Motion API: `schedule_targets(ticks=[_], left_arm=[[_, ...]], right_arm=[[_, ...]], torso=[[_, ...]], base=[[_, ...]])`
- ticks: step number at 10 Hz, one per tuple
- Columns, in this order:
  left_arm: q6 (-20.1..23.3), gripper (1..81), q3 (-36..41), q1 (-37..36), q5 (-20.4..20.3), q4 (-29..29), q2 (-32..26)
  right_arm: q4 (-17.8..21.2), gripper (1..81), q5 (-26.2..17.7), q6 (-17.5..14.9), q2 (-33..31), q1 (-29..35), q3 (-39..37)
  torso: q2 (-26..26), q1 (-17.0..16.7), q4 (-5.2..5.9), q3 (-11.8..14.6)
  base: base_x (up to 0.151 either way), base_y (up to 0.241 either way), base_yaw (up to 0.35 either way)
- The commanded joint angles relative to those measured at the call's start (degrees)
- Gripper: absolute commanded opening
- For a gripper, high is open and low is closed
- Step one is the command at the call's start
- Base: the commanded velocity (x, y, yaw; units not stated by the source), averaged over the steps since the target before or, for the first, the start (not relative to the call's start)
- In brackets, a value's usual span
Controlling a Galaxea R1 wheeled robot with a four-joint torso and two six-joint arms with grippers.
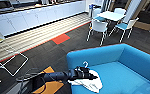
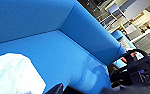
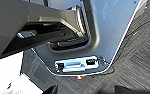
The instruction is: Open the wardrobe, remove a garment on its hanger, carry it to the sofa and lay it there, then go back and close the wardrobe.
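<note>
Lower centre of head view: left gripper (image 1: 91, 76) over the sofa (image 1: 126, 62) seat, on the garment (image 1: 91, 83); finger state cannot be told. Hanger (image 1: 85, 64) hook pokes up. Risk: the bunched shirt, near the seat's front edge, slides floorward.

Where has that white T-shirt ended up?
In the head view the white T-shirt lies crumpled on the blue sofa's seat at its near left end, under the left gripper.

No legible text or labels anywhere.
</note>
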Motion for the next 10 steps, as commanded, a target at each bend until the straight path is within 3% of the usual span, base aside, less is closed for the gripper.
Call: schedule_targets(ticks=[1, 2, 3, 4, 6, 7, 10], left_arm=[[0.4, 81.1, 8.4, -1.0, -1.3, 1.3, -6.5], [1.1, 81.1, 9.3, 2.8, -1.3, 2.6, -9.6], [1.6, 81.1, 9.3, 6.8, -1.3, 4.2, -11.4], [1.6, 81.1, 9.3, 10.2, -1.3, 5.9, -13.0], [1.9, 81.1, 9.1, 16.5, -1.3, 9.4, -16.3], [2.1, 81.1, 8.9, 19.7, -1.3, 11.0, -17.3], [4.6, 81.1, 5.3, 29.9, -1.4, 16.2, -18.9]], right_arm=[[-0.7, 81.1, -4.2, -0.4, 0.6, -0.8, 0.4], [-0.7, 81.1, -4.2, -0.4, 0.6, -0.8, 0.4], [-0.8, 81.1, -4.2, -0.4, 0.6, -0.7, 0.4], [-0.7, 81.1, -4.2, -0.4, 0.6, -0.7, 0.4], [-0.8, 81.1, -4.2, -0.4, 0.6, -0.7, 0.4], [-0.7, 81.1, -4.2, -0.4, 0.6, -0.6, 0.4], [-0.8, 81.1, -4.2, -0.3, 0.6, -0.6, 0.4]], torso=[[0.0, 0.0, 0.0, 3.9], [0.0, 0.0, 0.0, 5.6], [0.0, 0.0, 0.0, 11.4], [0.0, -0.1, 0.0, 8.8], [0.0, -0.1, 0.0, 10.2], [-0.1, -0.1, -0.02, 9.2], [-0.1, -0.2, 0.0, 9.8]], base=[[0.0, 0.0, 0.0], [0.0, 0.0, 0.0], [0.0, 0.0, 0.0], [0.0, 0.0, 0.0], [0.0, 0.0, 0.0], [0.0, 0.0, 0.0], [0.0, 0.0, 0.0]])
